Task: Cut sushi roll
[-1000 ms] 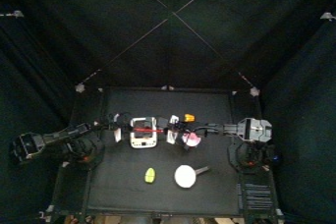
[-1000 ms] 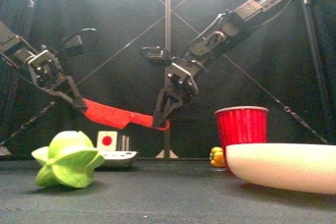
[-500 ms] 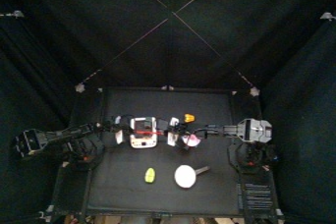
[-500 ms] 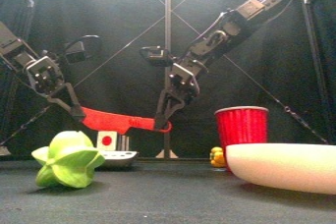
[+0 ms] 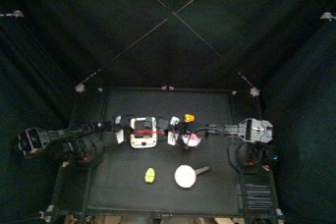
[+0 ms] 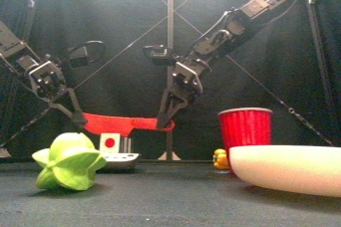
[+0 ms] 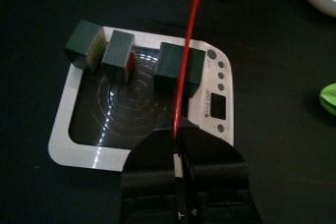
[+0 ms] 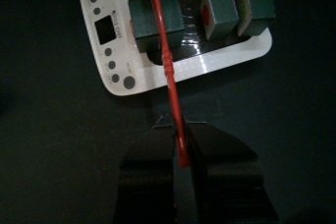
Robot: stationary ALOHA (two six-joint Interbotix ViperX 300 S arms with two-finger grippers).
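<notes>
I hold the red knife pinched at both ends, left tool and right tool. The sushi roll pieces, frame centre on the white scale, look hard and rigid; I judge light downward pressure suits.

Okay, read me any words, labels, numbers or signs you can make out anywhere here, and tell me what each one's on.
No text can be read in any view.
White scale: a dark display window and a row of round buttons along one edge; any markings are too small and blurred to read.
Red cup: no visible print.
Red knife: no visible marking.
</notes>
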